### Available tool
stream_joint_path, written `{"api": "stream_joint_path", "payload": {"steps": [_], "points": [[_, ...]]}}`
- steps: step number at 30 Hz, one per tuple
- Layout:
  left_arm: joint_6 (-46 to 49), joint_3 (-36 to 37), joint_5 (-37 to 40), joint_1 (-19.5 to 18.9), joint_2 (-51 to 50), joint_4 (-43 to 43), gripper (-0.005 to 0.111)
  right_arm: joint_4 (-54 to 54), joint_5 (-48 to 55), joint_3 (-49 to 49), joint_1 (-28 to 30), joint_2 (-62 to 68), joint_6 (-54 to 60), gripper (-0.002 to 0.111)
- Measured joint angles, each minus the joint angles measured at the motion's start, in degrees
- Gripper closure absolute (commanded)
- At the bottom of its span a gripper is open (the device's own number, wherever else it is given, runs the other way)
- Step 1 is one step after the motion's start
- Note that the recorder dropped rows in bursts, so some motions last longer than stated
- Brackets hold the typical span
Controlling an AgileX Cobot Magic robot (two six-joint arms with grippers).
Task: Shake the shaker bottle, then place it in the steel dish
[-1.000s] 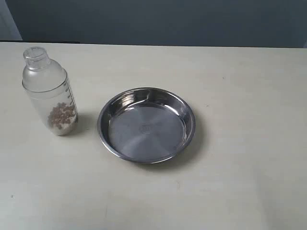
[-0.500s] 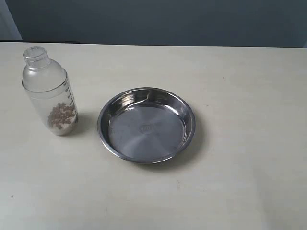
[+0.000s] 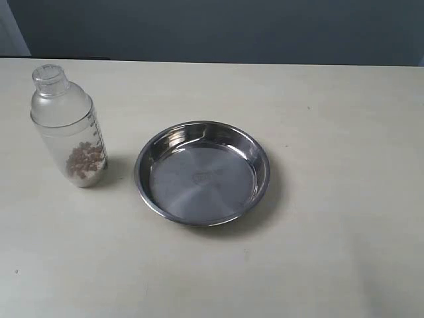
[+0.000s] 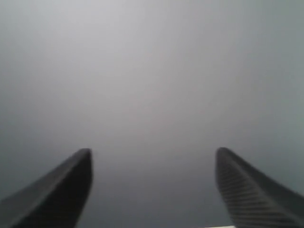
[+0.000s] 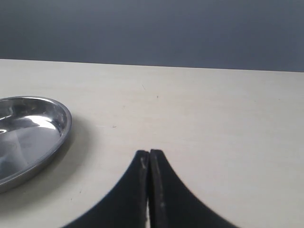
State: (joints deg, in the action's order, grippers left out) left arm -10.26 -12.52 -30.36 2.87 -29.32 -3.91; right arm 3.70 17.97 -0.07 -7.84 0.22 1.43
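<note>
The shaker bottle [image 3: 67, 129] is recorded standing upright on the table [image 3: 331, 132], at the left of the exterior view. Its long axis is vertical and its small clear cap points straight up. The printed measuring marks are turned toward the steel dish [image 3: 199, 182], and brownish bits are settled at the bottom. The dish lies flat near the middle of the table, just beside the bottle but apart from it. The surface is a pale cream tabletop, matte, with a few small dark specks. It is backed by a plain blue-grey wall [image 3: 232, 30]. The left gripper [image 4: 153, 152] is seen with its jaws spread wide and nothing between them, against a blurred grey background. The right gripper [image 5: 149, 153] is seen with fingers pressed together, gripping nothing, above bare table beside the dish rim.
</note>
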Motion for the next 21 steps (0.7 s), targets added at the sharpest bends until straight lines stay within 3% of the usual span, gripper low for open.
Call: {"api": "stream_joint_path", "payload": {"steps": [1, 10, 14, 21], "points": [[-0.7, -1.0, -0.4, 0.0, -2.3, -0.2, 0.001, 0.0, 0.0, 0.0, 0.0, 0.0, 0.0, 0.109], [-3.8, -6.3, 1.1, 0.0, -23.1, -0.6, 0.002, 0.0, 0.0, 0.0, 0.0, 0.0, 0.0, 0.109], [-3.8, -6.3, -2.0, 0.0, -29.5, -1.9, 0.002, 0.0, 0.0, 0.0, 0.0, 0.0, 0.0, 0.109], [-3.5, -6.4, -10.2, 0.0, -36.4, -11.9, 0.002, 0.0, 0.0, 0.0, 0.0, 0.0, 0.0, 0.109]]}}
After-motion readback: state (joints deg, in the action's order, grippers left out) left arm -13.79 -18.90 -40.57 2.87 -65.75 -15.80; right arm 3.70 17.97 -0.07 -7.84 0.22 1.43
